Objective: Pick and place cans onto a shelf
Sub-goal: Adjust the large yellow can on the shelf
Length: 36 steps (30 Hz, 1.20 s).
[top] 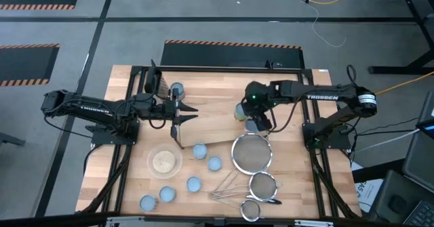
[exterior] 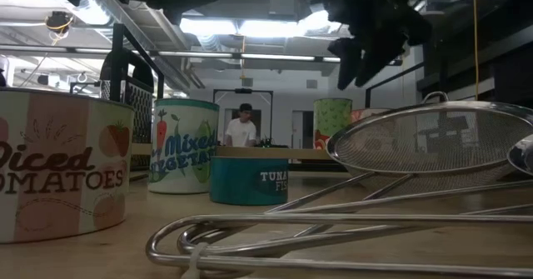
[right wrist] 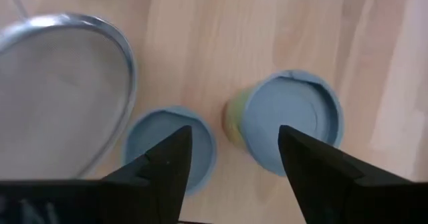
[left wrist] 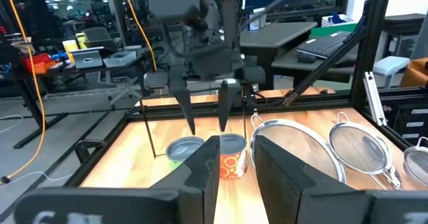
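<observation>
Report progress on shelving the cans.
Done: two cans look placed on the shelf under the open right gripper. In hand: nothing; left gripper waits open at the shelf's left end. Left: six cans off it, five near the grain bowl, one by the grater.

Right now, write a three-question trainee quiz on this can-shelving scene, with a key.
1. True or false: the right gripper is shut on a can.
2. How many mesh strainers lie on the table in the high view? A) one B) three C) five
3. Fill in: the clear bowl holds pale ____.

Key:
1. False. Its fingers stand open above two cans that sit on the shelf, holding neither.
2. B.
3. Grains.
</observation>
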{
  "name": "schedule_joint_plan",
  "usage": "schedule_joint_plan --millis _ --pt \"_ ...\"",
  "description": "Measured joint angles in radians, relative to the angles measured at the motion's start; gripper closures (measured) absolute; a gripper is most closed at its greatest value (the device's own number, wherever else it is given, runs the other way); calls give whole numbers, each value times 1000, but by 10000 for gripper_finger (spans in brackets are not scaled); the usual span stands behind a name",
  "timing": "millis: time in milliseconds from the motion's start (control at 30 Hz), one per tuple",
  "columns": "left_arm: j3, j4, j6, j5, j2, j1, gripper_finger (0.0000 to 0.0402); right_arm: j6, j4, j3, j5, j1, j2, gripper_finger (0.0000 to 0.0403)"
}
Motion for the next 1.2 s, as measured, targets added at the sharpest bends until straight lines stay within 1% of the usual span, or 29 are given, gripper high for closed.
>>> schedule_joint_plan --millis 133,300,400,567,800,967,1067,1200 --pt "0 0 0 0 0 0 315 -4 25 -36 39 6 0 177" --pt "0 0 0 0 0 0 315 -4 78 -82 48 6 0 178" --pt "0 0 0 0 0 0 315 -5 109 -106 57 6 0 187" --pt "0 0 0 0 0 0 315 -5 123 -113 61 6 -1 220" --pt "0 0 0 0 0 0 315 -5 129 -113 61 6 -2 289" --pt "0 0 0 0 0 0 315 -5 138 -114 59 6 -2 328" --pt "0 0 0 0 0 0 315 -4 145 -114 57 6 -2 342" --pt "0 0 0 0 0 0 315 14 156 -114 59 6 -2 346"
